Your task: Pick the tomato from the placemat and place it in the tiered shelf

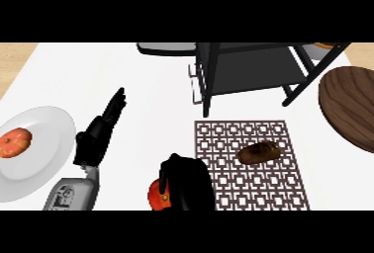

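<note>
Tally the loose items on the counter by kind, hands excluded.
Tomato, held in the right hand: 1
Orange-red fruit: 1
Brown food item: 1
White plate: 1
Placemat: 1
Tiered shelf: 1
Wooden board: 1
Black-rimmed grey tray: 1
Pale bowl: 1
Total: 9

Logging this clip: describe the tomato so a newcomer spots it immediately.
Start at the brown patterned placemat. Off its lower left corner the right hand curls its fingers round the tomato. It is glossy red-orange, unlike the dark brown item lying on the mat.
</note>
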### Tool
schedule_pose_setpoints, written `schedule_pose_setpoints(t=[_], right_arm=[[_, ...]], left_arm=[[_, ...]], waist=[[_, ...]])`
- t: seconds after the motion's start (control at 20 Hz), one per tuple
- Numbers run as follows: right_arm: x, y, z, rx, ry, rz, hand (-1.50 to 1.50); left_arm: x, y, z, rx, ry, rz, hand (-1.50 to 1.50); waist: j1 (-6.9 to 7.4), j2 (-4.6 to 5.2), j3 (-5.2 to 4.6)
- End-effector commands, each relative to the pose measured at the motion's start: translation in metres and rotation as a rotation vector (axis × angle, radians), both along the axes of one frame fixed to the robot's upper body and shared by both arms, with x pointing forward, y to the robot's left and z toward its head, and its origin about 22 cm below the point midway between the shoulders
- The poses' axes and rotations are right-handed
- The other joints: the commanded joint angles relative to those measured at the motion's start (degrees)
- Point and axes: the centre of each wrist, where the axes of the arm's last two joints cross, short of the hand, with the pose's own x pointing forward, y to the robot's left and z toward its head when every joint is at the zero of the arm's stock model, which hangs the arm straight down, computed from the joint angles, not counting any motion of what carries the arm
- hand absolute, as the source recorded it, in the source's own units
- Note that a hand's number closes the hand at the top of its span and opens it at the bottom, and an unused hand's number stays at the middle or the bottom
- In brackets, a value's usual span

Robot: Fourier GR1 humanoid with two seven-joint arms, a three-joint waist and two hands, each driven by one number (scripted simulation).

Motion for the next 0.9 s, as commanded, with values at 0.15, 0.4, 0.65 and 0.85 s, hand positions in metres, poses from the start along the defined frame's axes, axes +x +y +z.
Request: schedule_pose_setpoints(t=[0.15, 0.4, 0.65, 0.85], right_arm=[[-0.012, 0.014, 0.055, 0.272, -0.181, -0.065, 1.50], [-0.030, 0.006, 0.098, 0.326, -0.259, -0.127, 1.50], [-0.015, 0.004, 0.129, 0.232, -0.400, -0.240, 1.50], [0.002, -0.004, 0.152, 0.240, -0.493, -0.321, 1.50]], left_arm=[[0.009, 0.003, -0.006, -0.002, 0.009, 0.028, 0.00], [0.011, -0.001, 0.002, -0.002, 0.009, 0.030, 0.00], [0.006, 0.019, 0.003, 0.009, 0.007, 0.024, 0.00], [0.003, 0.005, -0.004, 0.003, -0.005, 0.029, 0.00]], waist=[[-0.73, -0.10, -0.06], [-1.37, -0.59, -0.09], [-1.63, -0.70, -0.15], [-1.72, -0.47, -0.11]])
